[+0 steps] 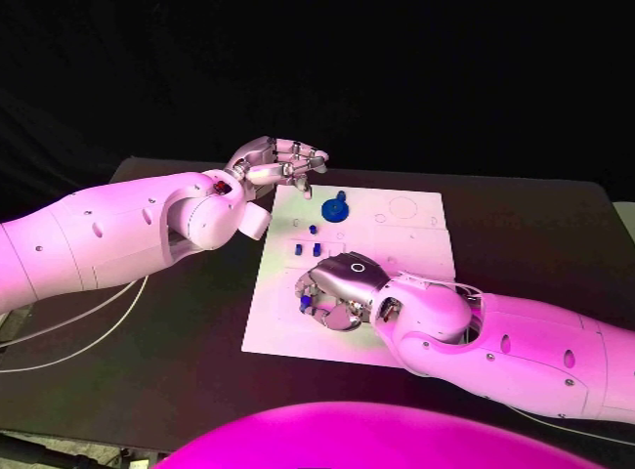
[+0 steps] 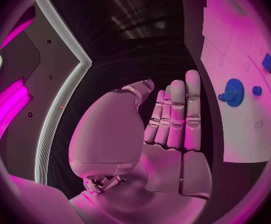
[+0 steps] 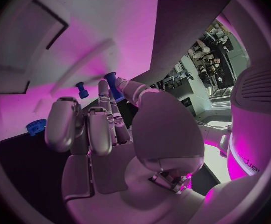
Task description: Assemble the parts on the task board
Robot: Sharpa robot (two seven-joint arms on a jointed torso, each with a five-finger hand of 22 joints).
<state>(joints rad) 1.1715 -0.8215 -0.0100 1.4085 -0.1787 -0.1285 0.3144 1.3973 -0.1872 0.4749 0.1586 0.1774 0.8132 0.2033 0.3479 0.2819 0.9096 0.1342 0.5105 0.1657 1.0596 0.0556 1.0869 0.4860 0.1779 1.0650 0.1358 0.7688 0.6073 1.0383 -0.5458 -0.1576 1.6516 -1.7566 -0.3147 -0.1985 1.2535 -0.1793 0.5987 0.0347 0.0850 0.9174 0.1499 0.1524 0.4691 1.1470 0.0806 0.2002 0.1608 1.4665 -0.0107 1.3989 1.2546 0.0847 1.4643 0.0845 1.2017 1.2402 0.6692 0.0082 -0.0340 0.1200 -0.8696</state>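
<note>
The black table (image 1: 543, 234) is big, flat and dark. On it lies the task board (image 1: 388, 244), a smooth white plate with little holes.

The right hand (image 1: 339, 293) hovers above the near part of the board. Its shiny silver fingers curl by a small blue part (image 3: 113, 87); I cannot tell if it holds it. I think it is fitting this piece, and next must press straight down.

The left hand (image 1: 278, 161) hangs empty above the far corner, fingers loosely apart.

A round blue gear (image 1: 333, 208) with tiny teeth sits nearby.
</note>
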